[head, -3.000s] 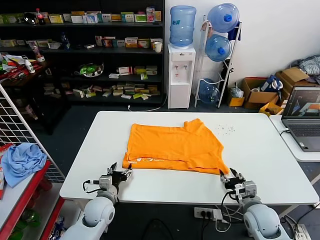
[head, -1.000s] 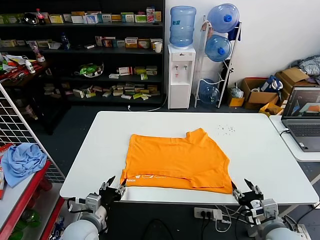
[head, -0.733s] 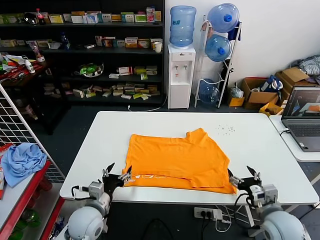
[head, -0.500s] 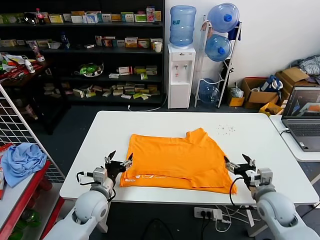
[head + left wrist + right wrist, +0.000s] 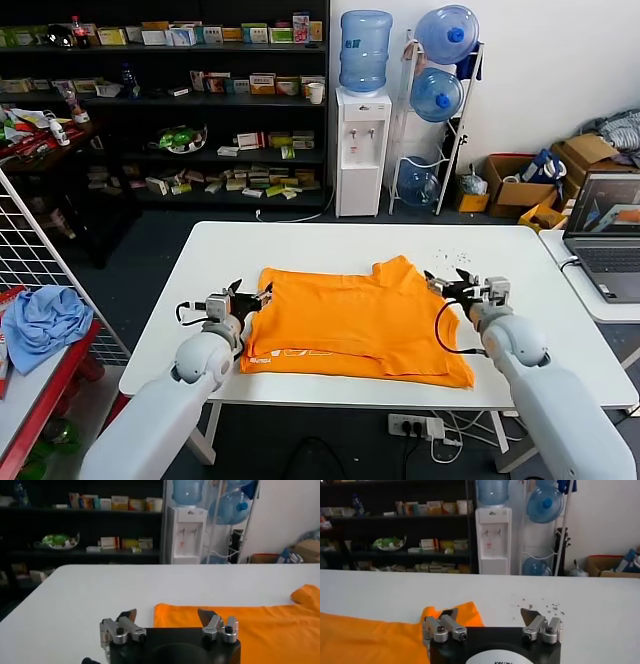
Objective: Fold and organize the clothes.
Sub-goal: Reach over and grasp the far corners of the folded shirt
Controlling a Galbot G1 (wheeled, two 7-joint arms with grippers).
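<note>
The clothes are one bright orange T-shirt (image 5: pixel 350 320), lying folded flat on the white table (image 5: pixel 330 245) with pale lettering near its front left edge. My left gripper (image 5: pixel 248 297) stands open at the shirt's far left corner. In the left wrist view the left gripper (image 5: pixel 168 616) holds nothing, and the shirt (image 5: pixel 245 630) starts just ahead of it. My right gripper (image 5: pixel 447 285) is open beside the raised flap at the shirt's far right corner. In the right wrist view the right gripper (image 5: pixel 489 615) is empty, with the orange flap (image 5: pixel 467 612) by one finger.
A light blue cloth (image 5: pixel 40 320) lies on a red rack at the left. A laptop (image 5: pixel 605 235) sits on a side table at the right. Small dark specks (image 5: pixel 455 258) dot the table beyond the shirt. Shelves and a water dispenser (image 5: pixel 361 150) stand behind.
Both grippers have risen from the table's near edge and moved along the shirt's sides to its far corners, with their jaws spreading wide. The shirt has stayed still over the last second.
</note>
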